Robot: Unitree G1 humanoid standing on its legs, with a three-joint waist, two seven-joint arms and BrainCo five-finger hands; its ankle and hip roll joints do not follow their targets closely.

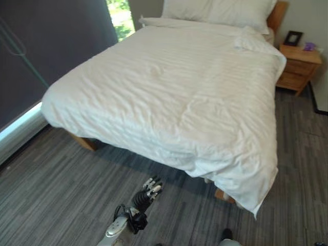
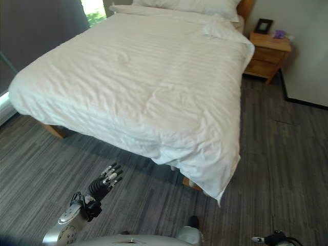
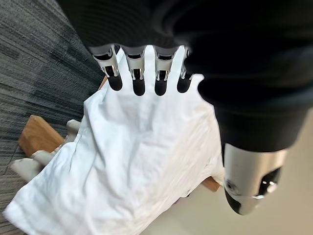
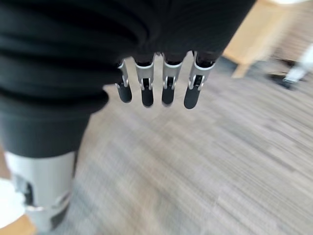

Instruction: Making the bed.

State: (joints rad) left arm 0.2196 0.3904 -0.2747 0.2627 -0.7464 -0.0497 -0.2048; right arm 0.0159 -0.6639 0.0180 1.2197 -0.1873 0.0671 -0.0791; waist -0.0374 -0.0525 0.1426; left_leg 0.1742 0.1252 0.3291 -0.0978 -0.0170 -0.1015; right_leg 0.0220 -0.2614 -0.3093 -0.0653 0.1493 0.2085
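Note:
A white duvet (image 1: 169, 97) covers the bed, lightly wrinkled, and its near right corner (image 1: 246, 189) hangs low toward the floor. White pillows (image 1: 220, 10) lie at the headboard end. My left hand (image 1: 148, 192) is raised over the carpet in front of the bed's foot, apart from the duvet, with its fingers (image 3: 138, 78) straight and holding nothing. In the left wrist view the hanging duvet corner (image 3: 127, 166) shows past them. My right hand (image 4: 146, 90) hangs over bare carpet, fingers straight and empty.
A wooden nightstand (image 1: 299, 66) with a small picture frame (image 1: 293, 37) stands right of the bed head. A dark wall (image 1: 46, 46) runs along the bed's left side, with a window (image 1: 120, 18) beyond. Wooden bed legs (image 1: 84, 142) show under the duvet. Grey carpet (image 1: 61, 195) surrounds the bed.

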